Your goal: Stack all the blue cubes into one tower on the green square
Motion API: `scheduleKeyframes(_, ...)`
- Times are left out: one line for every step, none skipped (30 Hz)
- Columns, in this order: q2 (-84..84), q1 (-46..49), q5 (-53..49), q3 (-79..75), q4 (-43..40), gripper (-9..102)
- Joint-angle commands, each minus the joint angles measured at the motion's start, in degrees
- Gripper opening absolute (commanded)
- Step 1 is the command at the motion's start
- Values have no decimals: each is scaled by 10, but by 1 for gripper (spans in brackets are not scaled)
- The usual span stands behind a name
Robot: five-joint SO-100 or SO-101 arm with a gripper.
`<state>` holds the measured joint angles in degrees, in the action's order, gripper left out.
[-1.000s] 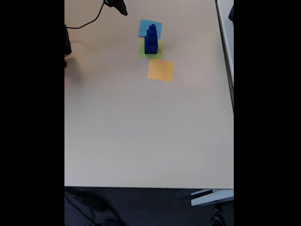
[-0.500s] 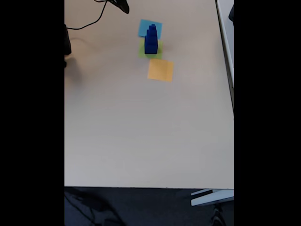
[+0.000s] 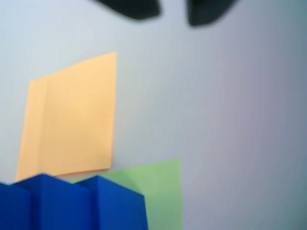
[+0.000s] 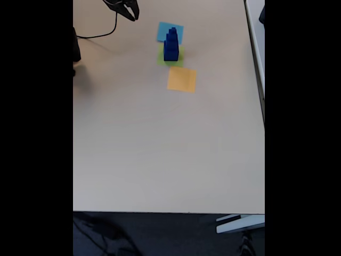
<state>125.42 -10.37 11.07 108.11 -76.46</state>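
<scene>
Although its dark fingers show as two blurred tips apart at the top edge of the wrist view, the end effector [image 3: 172, 12] carries nothing between them and reads as spread; in the fixed view it sits near the bench's far edge at about 11 o'clock [image 4: 128, 9], with a black cable [image 4: 104, 33] trailing from it toward 8 o'clock.

Outward from there, toward 4 o'clock in the fixed view and well apart from the end effector, stands the tower of dark blue solid cubes [image 4: 171, 45], tapering upward, on the flat yellow-green paper square [image 4: 162, 60]. A light-blue paper square [image 4: 162, 31] lies just beyond it at 12 o'clock, and an orange paper square [image 4: 181, 79] lies near it at 5 o'clock. The wrist view catches the upper blue blocks [image 3: 72, 203] at its bottom edge, with green paper [image 3: 160, 187] to their right and the orange sheet [image 3: 69, 115] past them.

Judged from this, the stacking looks complete. The cubes appear rigid, light and smooth-faced, so any correction would best pinch one block across two opposite flat sides, squarely and gently; a sideways nudge could topple the pile or slide the paper on the pale bench [image 4: 160, 149].
</scene>
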Motion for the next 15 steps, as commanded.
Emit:
scheduleKeyframes(54,32,-47,32,12,0)
scheduleKeyframes(66,39,-56,49,15,0)
scheduleKeyframes(80,47,-56,71,25,0)
scheduleKeyframes(95,54,-61,94,40,0)
scheduleKeyframes(111,59,-69,119,56,0)
scheduleKeyframes(127,61,-78,145,74,0)
scheduleKeyframes(146,62,-87,174,91,0)
scheduleKeyframes(161,62,-90,200,105,0)
scheduleKeyframes(176,62,-90,222,114,0)
scheduleKeyframes(191,62,-91,246,127,0)
scheduleKeyframes(207,63,-96,271,140,0)
scheduleKeyframes(221,65,-101,293,151,0)
scheduleKeyframes(236,67,-105,313,160,0)
scheduleKeyframes(251,68,-105,334,168,0)
scheduleKeyframes(267,69,-105,355,177,0)
